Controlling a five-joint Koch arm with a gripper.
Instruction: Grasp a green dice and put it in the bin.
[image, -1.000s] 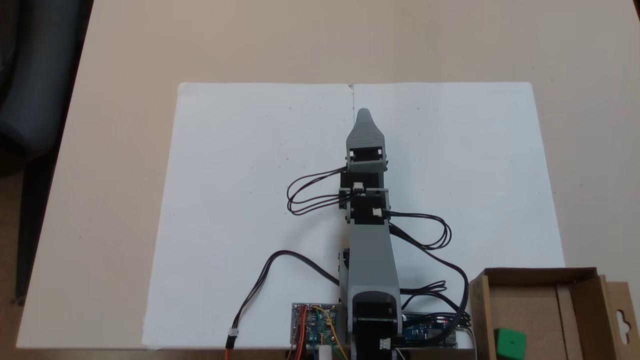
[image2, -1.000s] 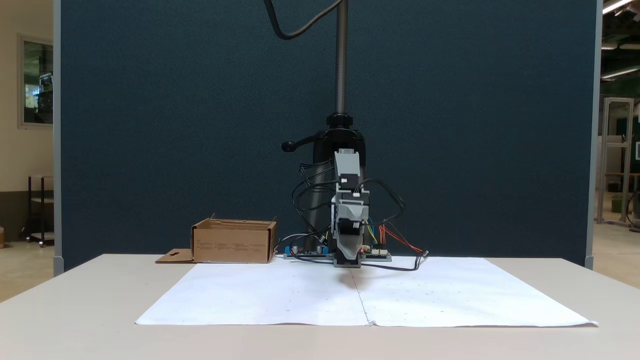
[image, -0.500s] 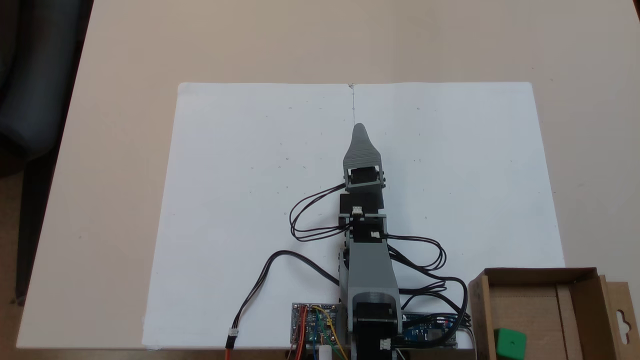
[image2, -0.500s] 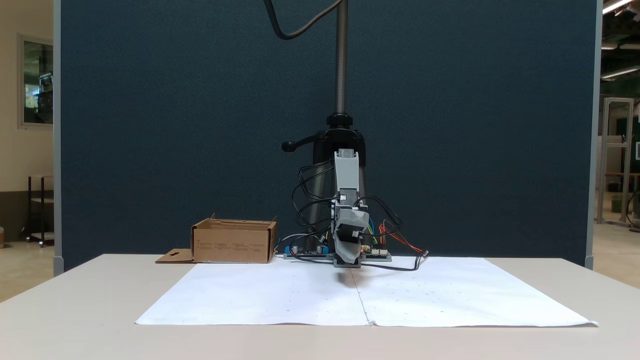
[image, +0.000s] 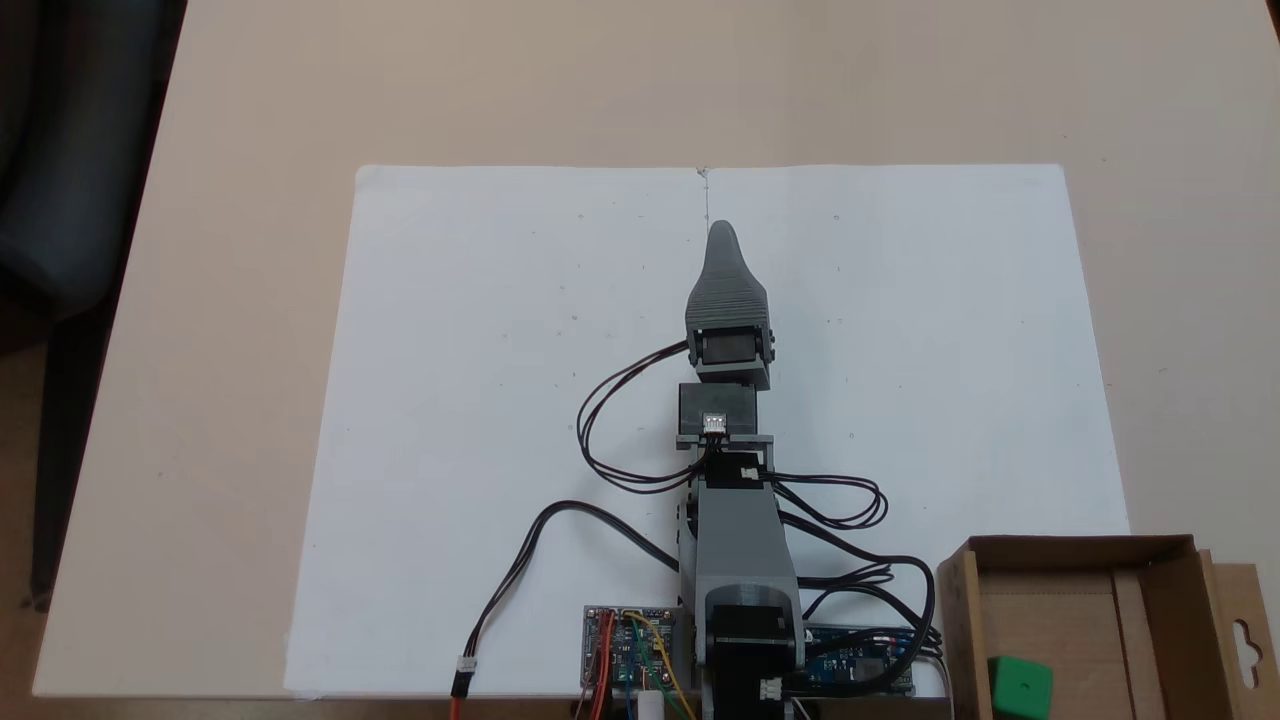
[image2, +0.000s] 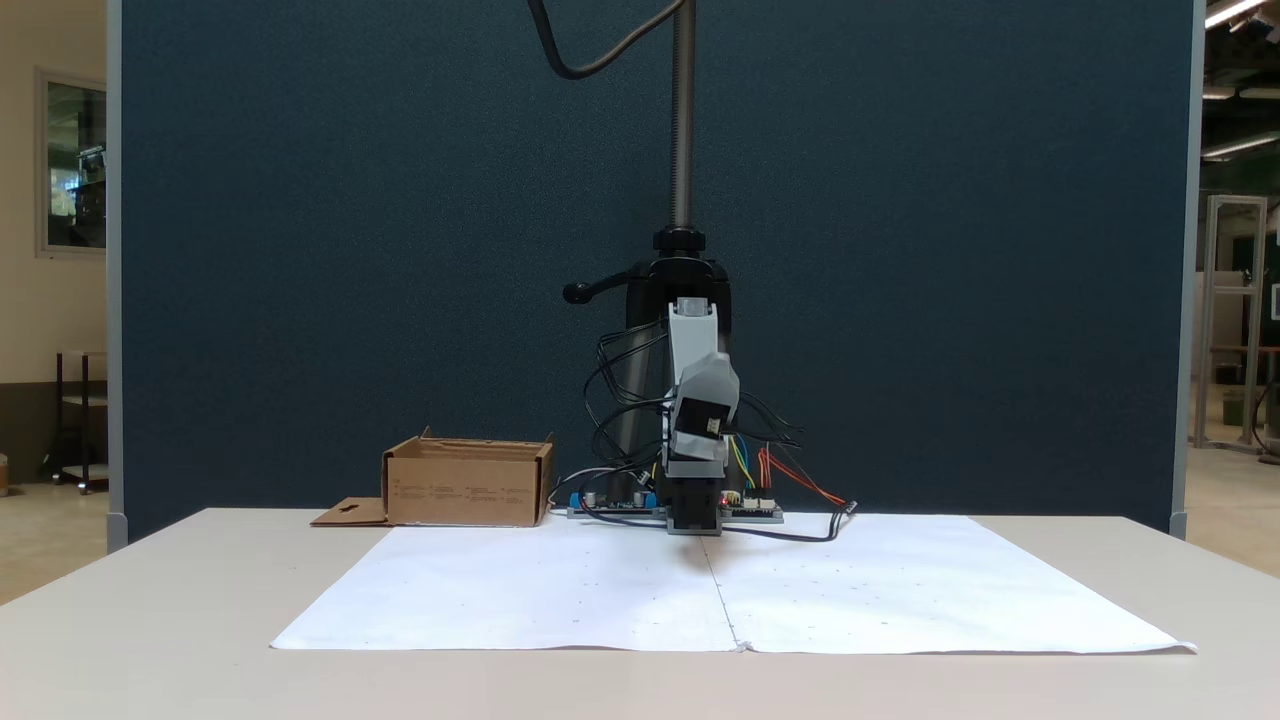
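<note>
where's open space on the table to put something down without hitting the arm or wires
The white paper is bare on either side of the arm, up to the gripper. Bare table lies beyond the paper's far edge. It is crowded at the near edge: cable loops, circuit boards and the bin holding the green dice.

A large white paper sheet (image: 500, 400) with a centre crease lies flat on the beige table (image: 250, 100). Behind the table stands a dark blue partition (image2: 350, 250), with a black stand pole (image2: 683, 120) before it.
</note>
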